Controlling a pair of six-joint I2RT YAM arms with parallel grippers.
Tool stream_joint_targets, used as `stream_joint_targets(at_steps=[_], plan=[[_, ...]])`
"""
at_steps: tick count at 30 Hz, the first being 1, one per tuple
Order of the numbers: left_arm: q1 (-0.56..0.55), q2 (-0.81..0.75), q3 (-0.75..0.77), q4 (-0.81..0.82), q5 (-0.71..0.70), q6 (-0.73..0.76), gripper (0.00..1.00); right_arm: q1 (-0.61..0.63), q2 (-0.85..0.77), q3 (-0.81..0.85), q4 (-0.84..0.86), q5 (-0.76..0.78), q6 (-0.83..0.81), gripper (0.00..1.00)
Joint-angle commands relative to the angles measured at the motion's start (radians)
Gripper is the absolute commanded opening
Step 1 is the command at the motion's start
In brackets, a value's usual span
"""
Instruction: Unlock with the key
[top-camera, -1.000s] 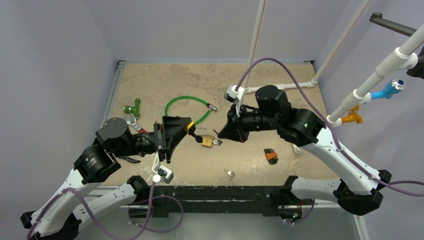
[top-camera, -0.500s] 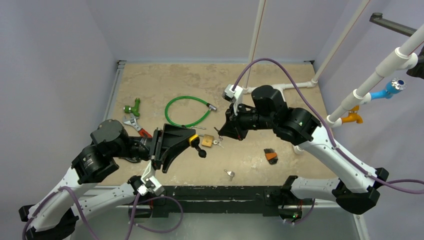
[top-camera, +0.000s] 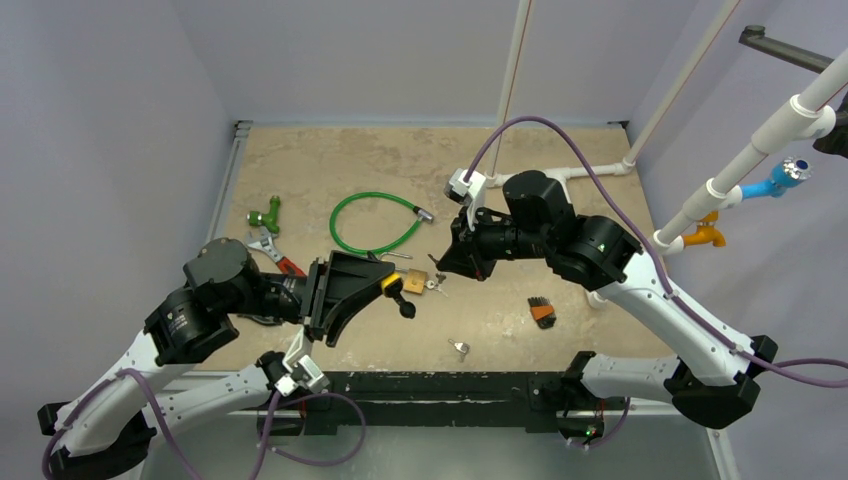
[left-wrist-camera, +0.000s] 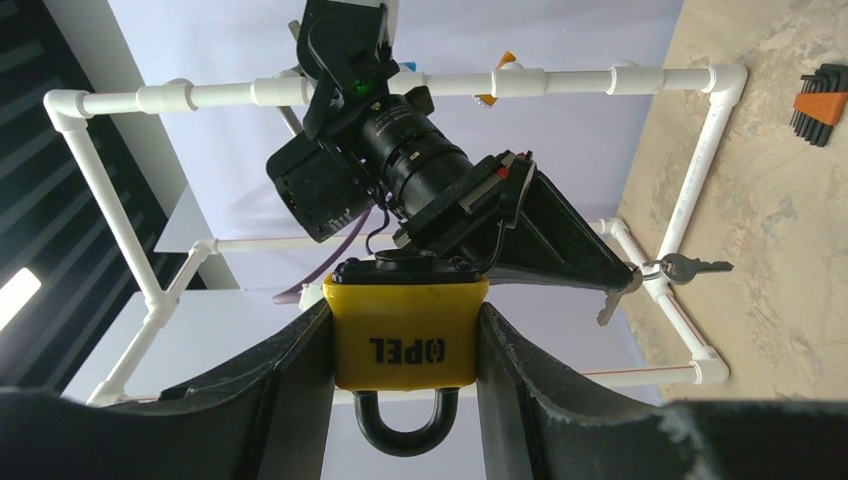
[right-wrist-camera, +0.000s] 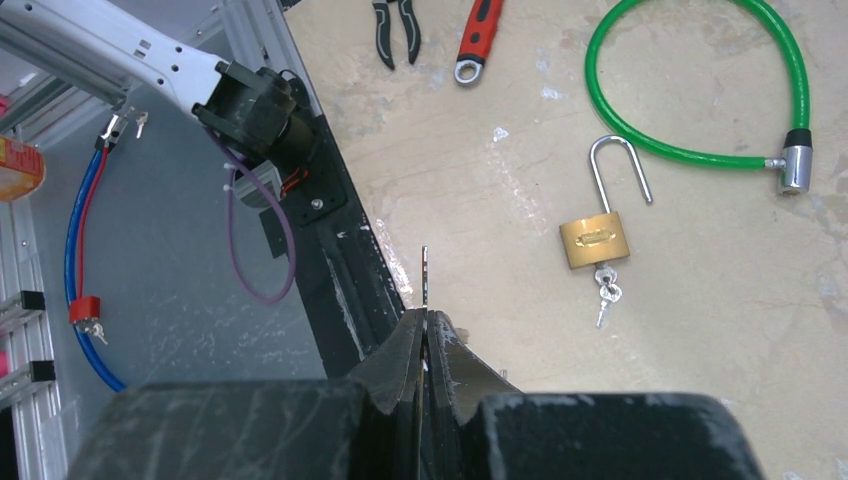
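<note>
We hold the yellow padlock (left-wrist-camera: 405, 345), which we judge rigid and fairly heavy, clamped by its body in the left tool (top-camera: 383, 283) above the tabletop (top-camera: 330, 160), while the closed right tool (right-wrist-camera: 425, 325) pinches the thin, slip-prone key (right-wrist-camera: 424, 280).

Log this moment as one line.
left gripper: holding yellow padlock | right gripper: shut on key | key: not inserted

top: high, looking down | wrists: close | shared: green cable (top-camera: 334, 222) (right-wrist-camera: 720, 157)
</note>
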Motion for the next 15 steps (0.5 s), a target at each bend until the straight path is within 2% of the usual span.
stream_joint_targets(at_steps=[1,5,7,10,15], plan=[[-0.006,0.002,0.043,0.042,0.009,0.061,0.0,-0.004,-0.025,0.021,0.036,0.015,-0.014,0.0],[-0.006,0.04,0.089,-0.127,-0.1,0.019,0.0,-0.006,-0.025,0.024,0.039,0.017,-0.012,0.0],[-0.005,0.08,0.135,-0.223,-0.16,-0.096,0.0,-0.006,-0.026,0.02,0.04,0.029,-0.012,0.0],[0.015,0.194,0.251,-0.45,-0.246,-0.276,0.0,-0.006,-0.008,0.016,0.023,0.075,-0.013,0.0],[0.156,0.318,0.351,-0.653,-0.086,-0.613,0.0,0.015,-0.004,-0.049,0.05,0.218,-0.061,0.0]])
